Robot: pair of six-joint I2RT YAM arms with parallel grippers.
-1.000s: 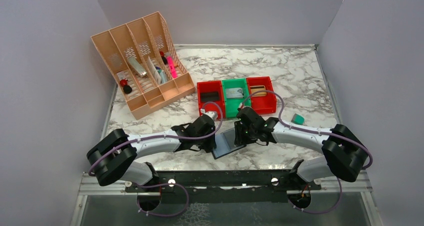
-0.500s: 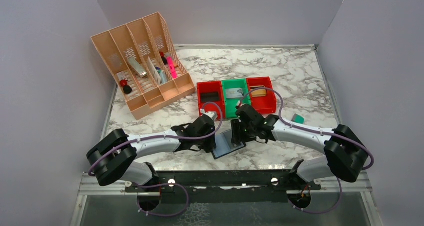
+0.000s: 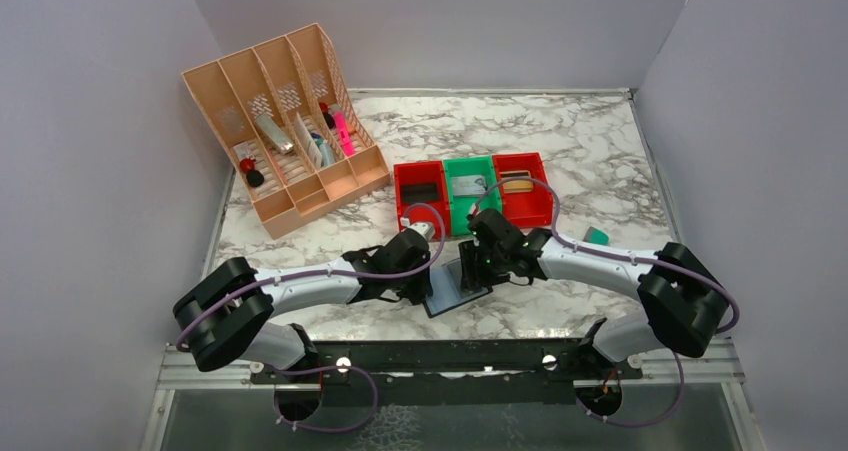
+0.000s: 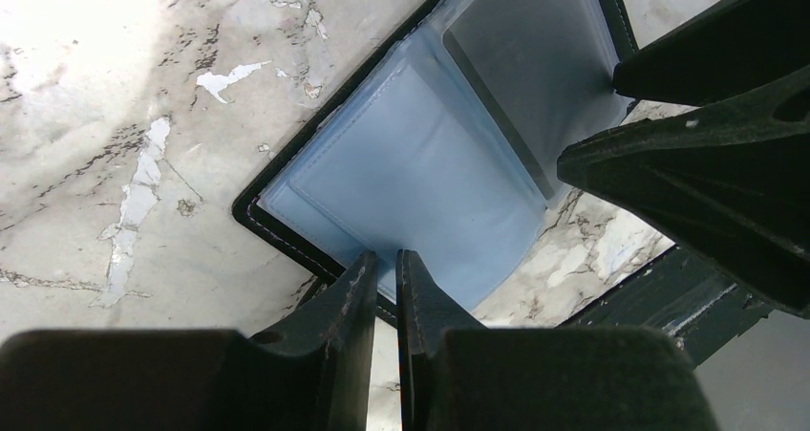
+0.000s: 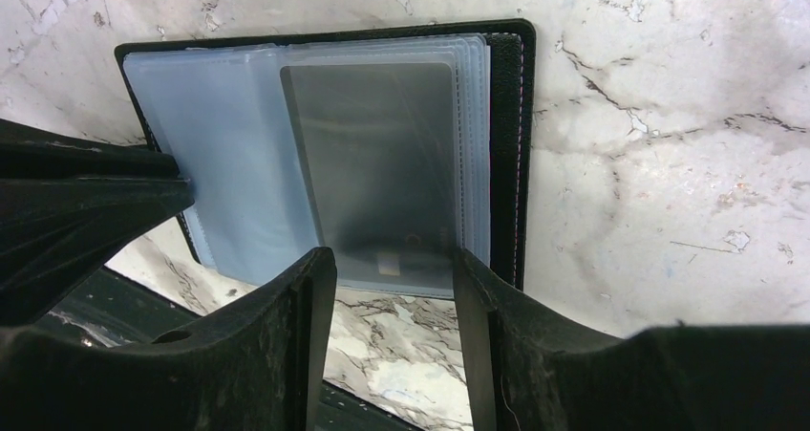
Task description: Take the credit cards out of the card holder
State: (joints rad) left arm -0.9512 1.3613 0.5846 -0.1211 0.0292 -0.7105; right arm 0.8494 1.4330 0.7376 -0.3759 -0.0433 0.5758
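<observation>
Black holder (image 3: 458, 283) lies open at worktop's (image 3: 560, 151) near edge. Left gripper (image 4: 385, 269), jaws nearly together, pins its edge. Right gripper (image 5: 394, 269), jaws apart, straddles grey card (image 5: 382, 183): close squarely, pull along sleeve.

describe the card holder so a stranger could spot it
On the marble table, look between the row of red and green bins and the near edge. The card holder lies open there: flat, black-edged, with pale blue clear sleeves, unlike the walled bins.
</observation>
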